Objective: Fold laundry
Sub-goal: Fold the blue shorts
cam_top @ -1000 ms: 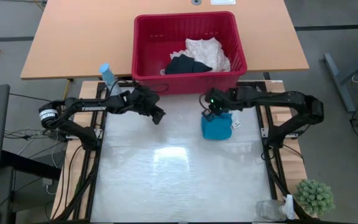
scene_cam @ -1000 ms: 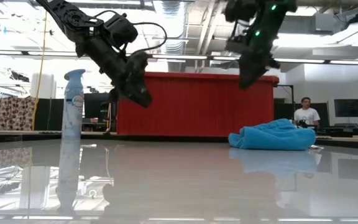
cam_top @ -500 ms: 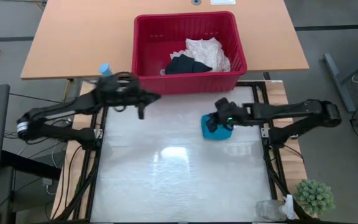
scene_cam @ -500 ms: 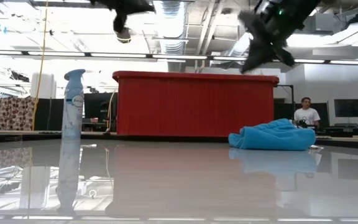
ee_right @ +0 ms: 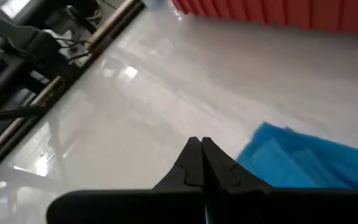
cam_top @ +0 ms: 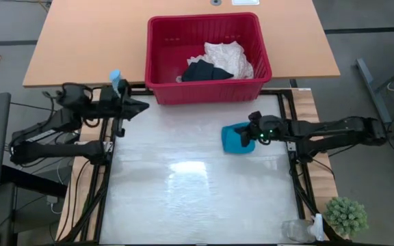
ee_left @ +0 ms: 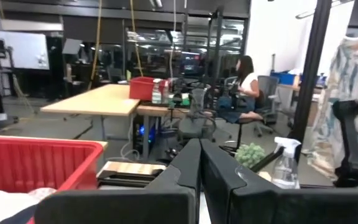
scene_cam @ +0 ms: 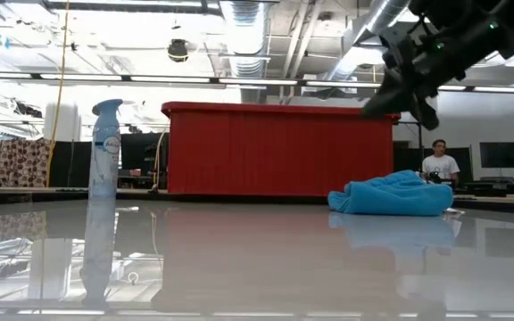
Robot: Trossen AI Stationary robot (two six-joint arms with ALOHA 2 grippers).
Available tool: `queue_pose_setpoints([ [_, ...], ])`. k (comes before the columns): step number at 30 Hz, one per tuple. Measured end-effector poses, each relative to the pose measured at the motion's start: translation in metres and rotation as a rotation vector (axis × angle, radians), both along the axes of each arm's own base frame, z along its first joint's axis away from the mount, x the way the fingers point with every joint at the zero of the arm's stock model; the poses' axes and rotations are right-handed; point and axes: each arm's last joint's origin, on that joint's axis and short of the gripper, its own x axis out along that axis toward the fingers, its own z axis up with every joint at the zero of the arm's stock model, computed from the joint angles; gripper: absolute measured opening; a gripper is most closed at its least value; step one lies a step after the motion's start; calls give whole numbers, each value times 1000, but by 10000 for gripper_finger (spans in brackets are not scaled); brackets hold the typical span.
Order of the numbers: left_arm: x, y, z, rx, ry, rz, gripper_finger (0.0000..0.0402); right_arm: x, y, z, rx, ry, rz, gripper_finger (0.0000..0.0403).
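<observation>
Both fingers now shut, right gripper still above turquoise garment.

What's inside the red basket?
Inside the red basket lie a cream-white lacy cloth and a dark navy garment that partly overlaps it. Whatever lies under those two is covered, so it cannot be seen.

The right end effector hides part of the turquoise garment.
</observation>
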Motion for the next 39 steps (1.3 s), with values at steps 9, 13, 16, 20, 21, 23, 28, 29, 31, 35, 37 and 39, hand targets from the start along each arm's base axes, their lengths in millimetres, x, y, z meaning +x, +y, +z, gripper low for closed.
queue_pose_setpoints([
  [9,-3,0,-5,-35,48,40,0,-8,7,-29,64,193,-62,13],
  [13,0,2,-8,-46,73,47,0,-9,8,-36,84,258,-83,13],
  [16,2,3,-8,-49,76,62,0,-8,8,-46,103,330,-102,13],
  [20,3,3,-9,-48,81,78,0,-1,6,-59,116,387,-124,12],
  [21,3,3,-9,-47,82,79,0,0,5,-62,120,401,-132,12],
  [23,3,4,-9,-47,83,81,0,3,2,-70,134,431,-166,12],
  [28,3,4,-10,-52,85,101,0,4,-4,-84,179,484,-311,12],
  [29,3,4,-10,-53,89,102,0,3,-6,-86,188,490,-342,12],
  [31,3,4,-11,-54,98,104,0,1,-10,-89,204,502,-402,12],
  [35,3,5,-14,-66,131,122,0,-7,-20,-90,248,508,-538,12],
  [37,4,5,-16,-72,146,129,0,-12,-26,-89,266,507,-606,12],
  [39,4,5,-17,-75,159,130,0,-17,-31,-88,279,504,-669,12],
])
